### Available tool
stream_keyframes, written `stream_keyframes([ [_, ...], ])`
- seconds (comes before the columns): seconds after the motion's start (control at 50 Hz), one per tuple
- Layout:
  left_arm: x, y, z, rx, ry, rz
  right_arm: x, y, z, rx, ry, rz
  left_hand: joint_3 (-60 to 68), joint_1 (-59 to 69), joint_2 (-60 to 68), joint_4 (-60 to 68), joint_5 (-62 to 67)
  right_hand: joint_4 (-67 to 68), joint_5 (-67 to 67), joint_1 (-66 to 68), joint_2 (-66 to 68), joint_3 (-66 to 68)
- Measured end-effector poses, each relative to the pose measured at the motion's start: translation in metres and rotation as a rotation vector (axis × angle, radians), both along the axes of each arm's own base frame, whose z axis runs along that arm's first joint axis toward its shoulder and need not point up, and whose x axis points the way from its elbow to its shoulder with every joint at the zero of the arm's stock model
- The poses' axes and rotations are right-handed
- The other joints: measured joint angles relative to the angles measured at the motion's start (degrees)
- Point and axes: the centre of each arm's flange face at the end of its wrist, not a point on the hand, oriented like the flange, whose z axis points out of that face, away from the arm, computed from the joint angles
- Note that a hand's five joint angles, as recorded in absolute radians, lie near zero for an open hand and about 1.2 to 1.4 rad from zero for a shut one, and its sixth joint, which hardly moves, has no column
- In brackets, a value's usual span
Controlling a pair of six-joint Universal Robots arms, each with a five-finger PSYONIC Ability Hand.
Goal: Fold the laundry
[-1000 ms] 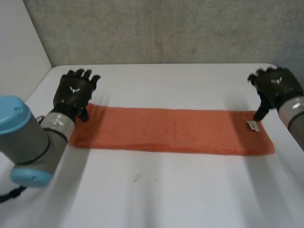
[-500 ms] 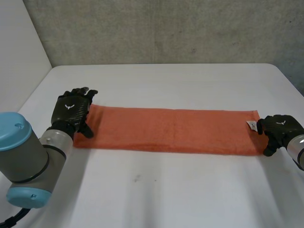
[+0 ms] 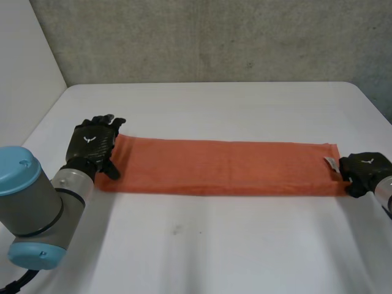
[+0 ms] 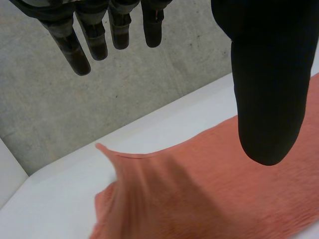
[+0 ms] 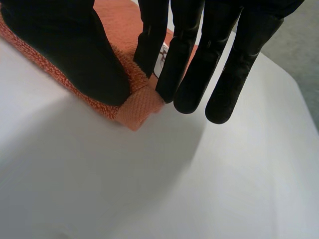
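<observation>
A long orange towel (image 3: 220, 166) lies flat across the white table (image 3: 214, 245), folded into a narrow strip. My left hand (image 3: 92, 144) hovers over the towel's left end, open with straight fingers. In the left wrist view its thumb (image 4: 269, 74) hangs above the towel (image 4: 199, 199), whose far corner stands slightly raised. My right hand (image 3: 366, 171) is at the towel's right end by the near corner. In the right wrist view its thumb (image 5: 65, 45) and fingers pinch the edge of the towel (image 5: 137, 107) beside a small white tag (image 5: 162, 57).
A grey wall (image 3: 214, 37) runs behind the table's far edge. The table's right edge lies close to my right hand. Bare white tabletop stretches in front of and behind the towel.
My right hand came down from the towel's far right corner to its near right corner and closed on the edge. My left hand lowered a little over the left end.
</observation>
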Motion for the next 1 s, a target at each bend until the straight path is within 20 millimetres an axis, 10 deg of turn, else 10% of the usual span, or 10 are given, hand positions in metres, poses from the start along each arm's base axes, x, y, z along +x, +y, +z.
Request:
stream_keyframes([
  [0.36,0.0,0.002,0.0,0.005,-0.001,-0.001,-0.108,-0.053,0.048,-0.171,0.267,-0.377,0.0,0.0,0.0,0.0,0.0,0.0,0.6,0.6,0.0,0.1],
  [0.52,-0.001,0.004,0.002,0.005,0.002,-0.002,-0.021,-0.044,0.089,-0.333,0.136,-0.173,0.0,0.0,0.0,0.0,0.0,0.0,0.7,0.6,0.0,0.2],
  [0.68,0.0,0.005,0.006,-0.004,0.006,-0.001,0.136,0.013,0.108,-0.481,-0.064,0.278,0.0,0.0,0.0,0.0,0.0,0.1,0.7,1.0,0.0,0.2],
  [0.82,0.0,0.005,0.006,-0.003,0.005,-0.001,0.254,0.101,0.056,-0.399,-0.137,0.722,0.0,0.0,0.0,0.0,0.0,0.2,0.9,1.0,0.0,0.2],
  [0.96,-0.001,0.006,0.006,-0.003,0.006,-0.003,0.281,0.145,0.002,-0.277,-0.068,0.89,-0.1,0.0,0.0,0.0,0.0,-2.4,-0.9,-0.2,-2.7,-2.2],
  [1.0,-0.002,0.007,0.006,-0.004,0.006,-0.007,0.282,0.148,0.0,-0.277,-0.047,0.897,-0.1,0.0,0.0,0.0,0.0,-23.1,-20.3,-20.1,-24.3,-22.8],
])
